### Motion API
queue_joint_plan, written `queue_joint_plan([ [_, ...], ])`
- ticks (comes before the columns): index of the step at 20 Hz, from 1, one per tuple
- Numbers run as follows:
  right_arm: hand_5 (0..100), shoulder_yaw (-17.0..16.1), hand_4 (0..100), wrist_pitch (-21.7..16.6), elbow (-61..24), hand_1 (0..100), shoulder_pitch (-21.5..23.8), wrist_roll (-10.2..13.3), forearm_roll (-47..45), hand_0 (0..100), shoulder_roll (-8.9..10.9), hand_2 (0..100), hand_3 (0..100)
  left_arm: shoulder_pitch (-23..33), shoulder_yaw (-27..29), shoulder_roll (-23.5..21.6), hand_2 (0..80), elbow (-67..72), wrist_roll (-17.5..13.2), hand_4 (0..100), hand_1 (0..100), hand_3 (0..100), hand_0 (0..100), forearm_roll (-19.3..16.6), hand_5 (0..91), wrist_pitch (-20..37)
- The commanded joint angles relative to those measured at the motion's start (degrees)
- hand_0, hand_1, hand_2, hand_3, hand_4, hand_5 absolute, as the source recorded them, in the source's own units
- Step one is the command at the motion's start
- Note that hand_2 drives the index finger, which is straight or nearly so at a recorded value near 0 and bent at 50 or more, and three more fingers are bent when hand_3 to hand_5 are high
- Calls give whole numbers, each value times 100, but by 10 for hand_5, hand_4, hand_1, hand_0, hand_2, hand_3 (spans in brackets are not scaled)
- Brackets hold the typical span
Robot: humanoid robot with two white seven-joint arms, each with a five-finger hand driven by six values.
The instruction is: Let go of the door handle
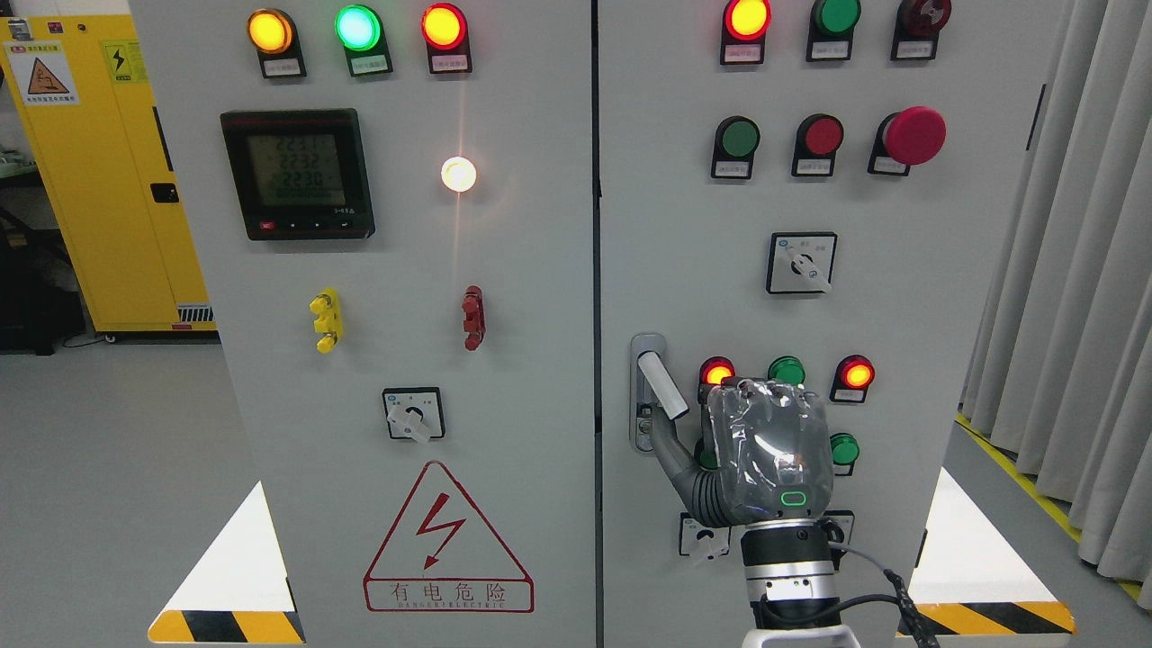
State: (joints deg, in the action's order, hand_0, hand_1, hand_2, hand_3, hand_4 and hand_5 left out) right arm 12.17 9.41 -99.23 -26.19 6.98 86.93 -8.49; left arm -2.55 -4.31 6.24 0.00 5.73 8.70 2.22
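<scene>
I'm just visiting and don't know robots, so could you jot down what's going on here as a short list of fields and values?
place: grey electrical cabinet with two doors
task item: door handle, swung out from its plate on the right door
working hand: right hand, back towards the camera
contact: thumb reaches up under the handle; touching or not cannot be told
other hand: not visible
lights: several lamps lit, white lamp glowing

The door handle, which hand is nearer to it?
Right. The right hand sits just beside the door handle, its thumb reaching up beneath it. The left hand is not in view.
</scene>
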Motion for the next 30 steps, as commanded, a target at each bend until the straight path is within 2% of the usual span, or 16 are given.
queue_joint_plan([
  [1,960,-13,1000,-10,0,374,0,-21,-1,557,6,968,1000,0,0,0,0,-71,-2,0,556,0,120,0,0,-2],
  [11,961,-21,1000,-10,-44,389,-17,-21,-1,592,6,968,1000,0,0,0,0,-71,-2,0,556,0,120,0,0,-2],
  [30,962,-101,1000,-1,-87,394,-52,-21,-10,570,32,966,1000,0,0,0,0,-71,-2,0,556,0,120,0,0,-2],
])
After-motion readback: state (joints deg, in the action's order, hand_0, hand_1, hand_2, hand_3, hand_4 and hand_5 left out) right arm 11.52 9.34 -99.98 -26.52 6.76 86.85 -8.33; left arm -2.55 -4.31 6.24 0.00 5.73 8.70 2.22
